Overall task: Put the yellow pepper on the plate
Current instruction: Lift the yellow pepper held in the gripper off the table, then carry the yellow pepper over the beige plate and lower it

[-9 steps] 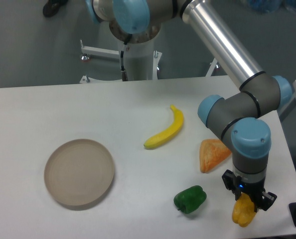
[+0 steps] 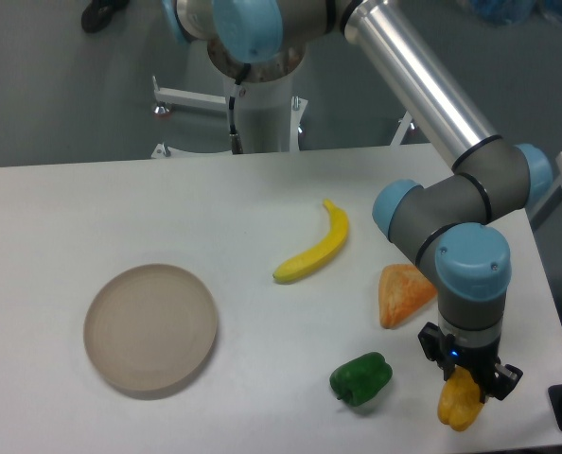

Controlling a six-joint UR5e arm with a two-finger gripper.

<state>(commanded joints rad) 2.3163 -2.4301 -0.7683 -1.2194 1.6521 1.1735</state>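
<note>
The gripper (image 2: 465, 381) points down at a slight tilt, its fingers clamped on the top of the yellow pepper (image 2: 458, 404). Just to its left lies a green pepper (image 2: 360, 378). Up and slightly left of it is an orange wedge (image 2: 403, 292), and further that way a banana (image 2: 312, 250). The plate (image 2: 149, 327) sits far to its left.

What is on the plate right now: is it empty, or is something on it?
Empty. The plate shows only its bare tan surface; the yellow pepper is far off at the table's right, in the gripper.
</note>
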